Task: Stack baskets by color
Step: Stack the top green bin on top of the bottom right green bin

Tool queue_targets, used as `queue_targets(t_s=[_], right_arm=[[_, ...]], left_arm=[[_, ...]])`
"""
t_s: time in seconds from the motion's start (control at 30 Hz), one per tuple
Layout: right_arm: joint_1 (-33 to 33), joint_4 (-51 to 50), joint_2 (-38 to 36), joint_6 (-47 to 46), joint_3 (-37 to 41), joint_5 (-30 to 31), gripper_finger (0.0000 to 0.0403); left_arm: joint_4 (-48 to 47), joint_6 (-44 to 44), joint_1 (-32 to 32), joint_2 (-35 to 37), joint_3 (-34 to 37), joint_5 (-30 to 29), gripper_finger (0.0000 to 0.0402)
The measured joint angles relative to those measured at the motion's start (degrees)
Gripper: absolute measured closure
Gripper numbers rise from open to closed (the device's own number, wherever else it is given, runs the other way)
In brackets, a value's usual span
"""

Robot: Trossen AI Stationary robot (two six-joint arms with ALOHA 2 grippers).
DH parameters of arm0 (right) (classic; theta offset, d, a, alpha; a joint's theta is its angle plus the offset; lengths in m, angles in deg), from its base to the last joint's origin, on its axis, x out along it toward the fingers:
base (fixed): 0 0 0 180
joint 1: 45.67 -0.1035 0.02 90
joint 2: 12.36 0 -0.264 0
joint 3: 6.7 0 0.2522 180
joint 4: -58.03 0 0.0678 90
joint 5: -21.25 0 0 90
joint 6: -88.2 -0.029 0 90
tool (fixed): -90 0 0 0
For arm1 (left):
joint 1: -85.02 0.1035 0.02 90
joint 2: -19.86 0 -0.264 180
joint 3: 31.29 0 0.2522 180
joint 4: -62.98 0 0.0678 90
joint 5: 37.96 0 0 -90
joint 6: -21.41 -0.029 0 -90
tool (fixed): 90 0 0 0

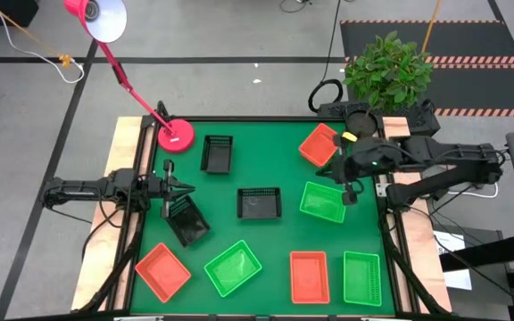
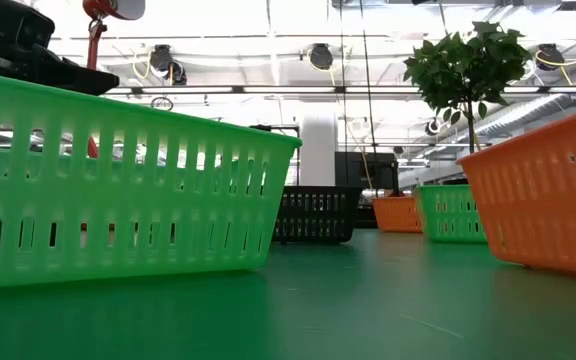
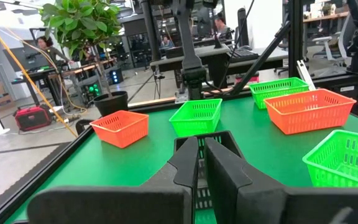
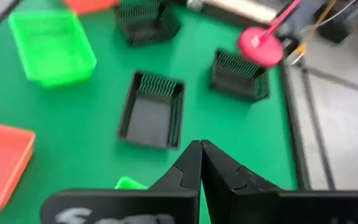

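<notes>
Nine mesh baskets stand singly, bottoms down, on the green table. The black ones are at the far left (image 1: pixel 217 153), the middle (image 1: pixel 259 203) and the left (image 1: pixel 186 218). The red-orange ones are at the far right (image 1: pixel 319 144), near left (image 1: pixel 161 271) and near middle (image 1: pixel 309 276). The green ones are at the right (image 1: pixel 323 201), near middle (image 1: pixel 233 267) and near right (image 1: pixel 361 278). My left gripper (image 1: pixel 181 189) lies level at the left edge, shut and empty, beside the left black basket. My right gripper (image 1: pixel 351 192) hangs raised over the right side, shut and empty, slanting down toward the middle black basket (image 4: pixel 153 112).
A pink lamp stands with its round base (image 1: pixel 176 135) on the table's far left corner, its arm leaning away to the far left. A potted plant (image 1: pixel 386 71) stands behind the far right corner. Wooden strips (image 1: pixel 114 178) border the mat on the left and right.
</notes>
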Motion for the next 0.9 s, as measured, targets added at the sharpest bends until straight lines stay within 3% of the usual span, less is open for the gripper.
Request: queue_targets(t_s=[0.23, 0.53, 0.8, 0.9], right_arm=[[3.9, -8.0, 7.8, 7.3, -8.4, -4.6, 0.0403], [9.8, -11.6, 14.2, 16.8, -9.1, -8.2, 0.0403], [11.3, -11.5, 17.9, 15.1, -9.1, -9.8, 0.0403], [11.3, -11.5, 18.2, 12.7, -9.1, -9.8, 0.0403]], left_arm=[[0.0, 0.3, 0.0, 0.0, 0.0, 0.0, 0.0371], [0.0, 6.1, 0.0, 0.0, 0.0, -0.1, 0.0371], [8.4, 10.2, 0.0, -0.7, -0.3, -1.0, 0.0371], [7.8, 8.9, 0.0, -2.6, -4.7, -1.2, 0.0371]])
